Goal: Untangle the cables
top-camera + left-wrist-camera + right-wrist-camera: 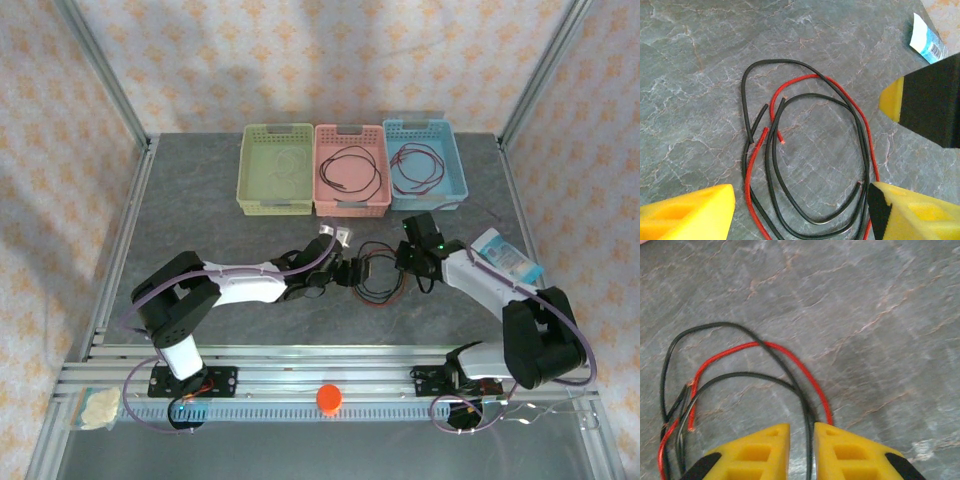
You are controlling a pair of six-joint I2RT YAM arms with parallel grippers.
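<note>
Cables lie looped on the surface. Right fingers, narrowly apart, straddle the black cable running lengthwise between them, apparently not yet clamped. Left fingers, wide apart, bracket the loops.

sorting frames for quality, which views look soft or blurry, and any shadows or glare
Top external: evenly lit, no glare, cables tiny. Left wrist: cables crisp, left gripper blurred at the frame's edge. Right wrist: soft throughout, faint shadow on the table beyond the right gripper.
</note>
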